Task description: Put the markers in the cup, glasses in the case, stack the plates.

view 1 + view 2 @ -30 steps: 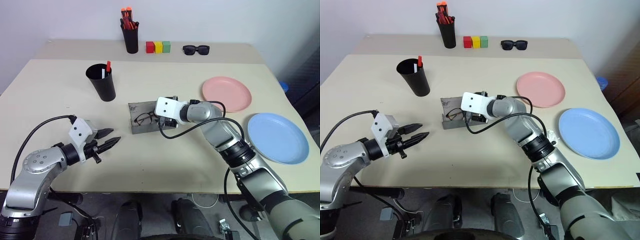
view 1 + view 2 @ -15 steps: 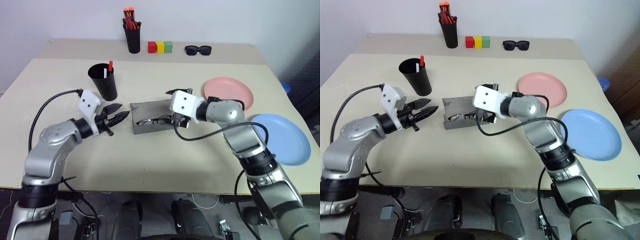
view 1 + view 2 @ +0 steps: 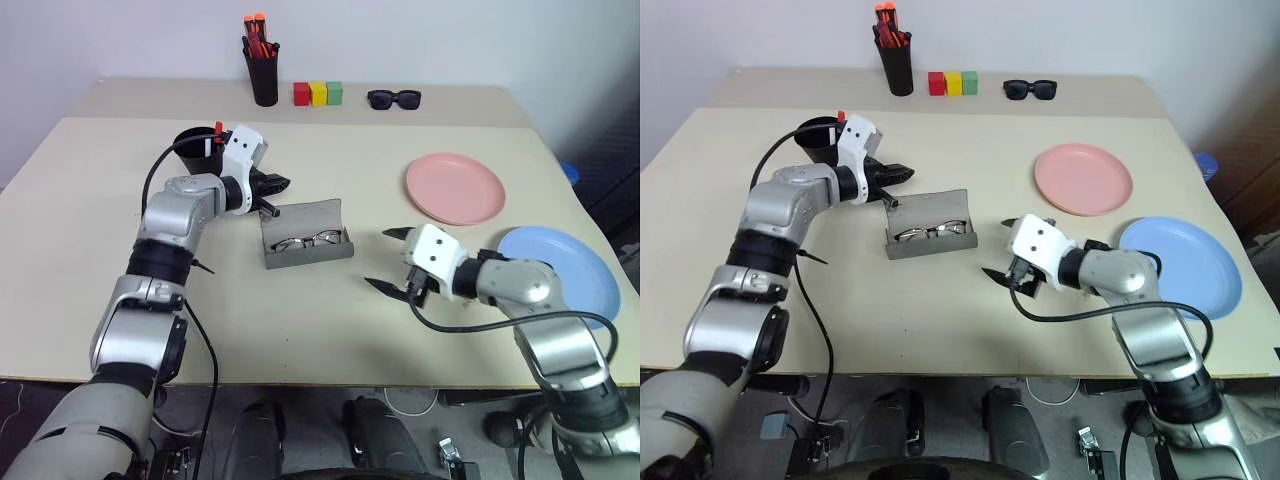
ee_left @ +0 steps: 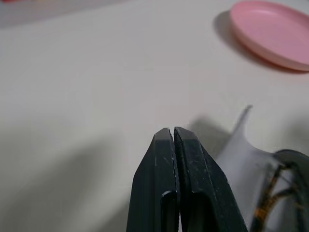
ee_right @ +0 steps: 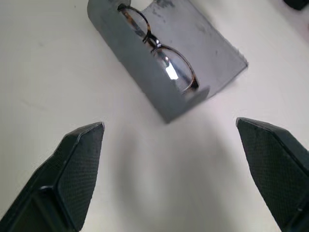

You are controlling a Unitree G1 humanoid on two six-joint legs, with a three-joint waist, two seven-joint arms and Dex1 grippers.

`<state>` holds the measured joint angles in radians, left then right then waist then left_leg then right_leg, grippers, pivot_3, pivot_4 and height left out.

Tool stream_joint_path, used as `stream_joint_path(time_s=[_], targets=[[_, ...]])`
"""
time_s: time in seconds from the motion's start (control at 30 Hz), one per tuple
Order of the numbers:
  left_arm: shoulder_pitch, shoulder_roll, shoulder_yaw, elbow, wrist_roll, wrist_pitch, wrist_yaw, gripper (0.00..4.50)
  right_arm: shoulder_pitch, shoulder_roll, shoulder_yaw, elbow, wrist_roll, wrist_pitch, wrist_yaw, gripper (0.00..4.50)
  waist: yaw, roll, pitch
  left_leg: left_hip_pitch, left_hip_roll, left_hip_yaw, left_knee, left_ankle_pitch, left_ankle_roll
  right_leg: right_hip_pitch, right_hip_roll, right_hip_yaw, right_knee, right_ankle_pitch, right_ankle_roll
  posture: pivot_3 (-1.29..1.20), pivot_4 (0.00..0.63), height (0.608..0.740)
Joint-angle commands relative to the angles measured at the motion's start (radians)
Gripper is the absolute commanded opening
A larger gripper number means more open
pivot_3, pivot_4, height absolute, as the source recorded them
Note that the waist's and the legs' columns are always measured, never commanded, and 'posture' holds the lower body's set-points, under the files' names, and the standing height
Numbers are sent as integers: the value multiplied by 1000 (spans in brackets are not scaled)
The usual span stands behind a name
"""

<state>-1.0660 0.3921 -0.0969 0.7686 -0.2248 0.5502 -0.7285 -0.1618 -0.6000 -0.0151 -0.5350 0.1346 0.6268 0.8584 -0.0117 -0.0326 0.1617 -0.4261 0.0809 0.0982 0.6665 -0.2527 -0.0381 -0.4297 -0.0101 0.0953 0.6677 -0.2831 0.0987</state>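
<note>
**Lid still up**

Glasses [image 3: 306, 241] lie in the open case [image 3: 306, 247]. The clenched left end effector [image 3: 281, 184] sits at its 11 o'clock; the right end effector [image 3: 392, 259], released, at 3. A careless lid push could skid the case.

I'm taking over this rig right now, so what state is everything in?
Left claw: shut, empty, at the far-left corner of the open lid of the case.
Right claw: open, empty, over the table on the near-right side of the case.
Glasses lie inside the case; lid not yet closed.
Cup holds a red-capped marker; I can't tell how many markers are in it.
Pink plate and blue plate lie apart, unstacked.
Left to do: close the lid, stack the plates.
</note>
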Motion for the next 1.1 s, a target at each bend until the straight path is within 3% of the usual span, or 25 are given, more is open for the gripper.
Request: stream_joint_path(time_s=[0.03, 0.2, 0.37, 0.77, 0.9, 1.1], targets=[[-73, -10, -13, 133, 58, -72, -34, 38, 40, 18, -71, -76, 82, 58, -42, 4500, -3, 0, 0, 0, 0, 0, 0, 0, 0, 0, 0, 0, 0, 0, 0, 0, 150, 722], [-99, -18, -41, 236, 122, -137, -111, 38, 68, 27, -78, -89, 122, 75, -97, 4500, -5, 0, 0, 0, 0, 0, 0, 0, 0, 0, 0, 0, 0, 0, 0, 0, 150, 722], [-45, 25, -59, 159, 133, -164, -288, 38, 62, 40, -87, -82, 177, 92, -133, 4500, -3, 0, 0, -1, 0, -1, 0, 0, 0, 0, 0, 0, -1, 0, 0, 0, 150, 722], [251, 127, -79, -392, 88, -181, -493, 38, -2, 39, -53, 21, 205, 53, -170, 4500, -3, 0, 0, -1, 0, -1, 0, 0, 0, 0, 0, 0, 0, 0, 0, 0, 150, 722], [348, 167, -84, -556, 61, -156, -529, 38, -68, 31, -21, 115, 123, 12, -241, 4500, -5, 0, 0, 0, 0, -1, 1, 0, 0, 0, -1, 0, 0, 0, 0, 0, 150, 722], [461, 151, -13, -723, 39, -210, -396, 38, -223, -69, 131, 405, -228, -122, -432, 4500, -2, 1, 0, 0, 0, 0, 1, 0, 0, 0, -1, 1, 0, 0, 0, 0, 150, 722]])
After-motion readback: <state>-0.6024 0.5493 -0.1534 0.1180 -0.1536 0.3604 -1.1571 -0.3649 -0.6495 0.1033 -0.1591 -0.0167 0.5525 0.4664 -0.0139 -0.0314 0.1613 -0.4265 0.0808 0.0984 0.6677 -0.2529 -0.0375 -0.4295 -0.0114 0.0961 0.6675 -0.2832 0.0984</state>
